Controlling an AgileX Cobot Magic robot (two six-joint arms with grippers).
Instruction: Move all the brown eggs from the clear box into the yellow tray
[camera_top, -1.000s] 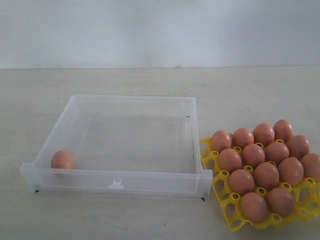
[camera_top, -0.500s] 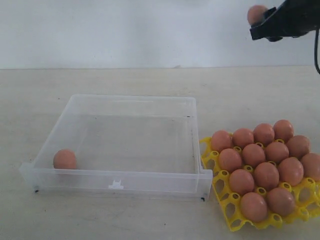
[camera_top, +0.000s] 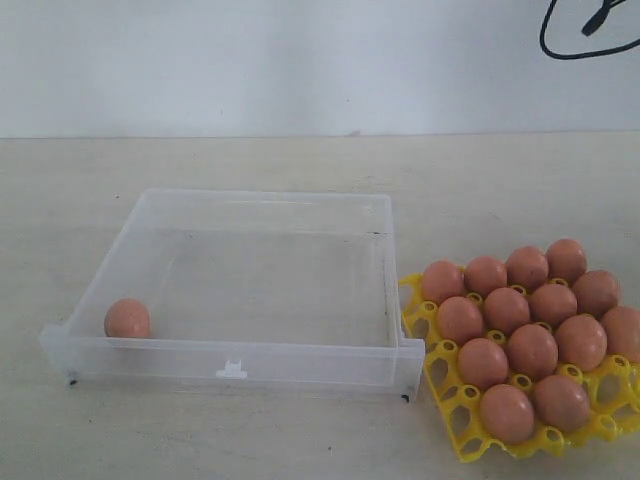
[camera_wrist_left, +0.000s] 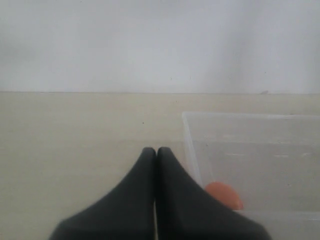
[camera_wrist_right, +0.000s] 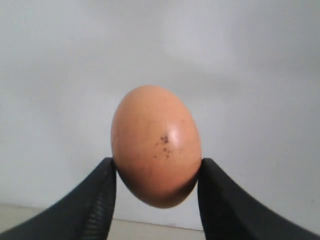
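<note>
Left wrist view: closed left gripper (camera_wrist_left: 156, 152) partly hides 1 boxed egg (camera_wrist_left: 226, 194); right gripper (camera_wrist_right: 157, 166) clamps another egg (camera_wrist_right: 156, 132).

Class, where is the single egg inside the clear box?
In the exterior view, the egg lies in the near-left corner of the clear box, far from the yellow tray.

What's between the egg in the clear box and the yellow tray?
Exterior view: from the egg, only bare floor and side wall of the clear box, then the yellow tray.
</note>
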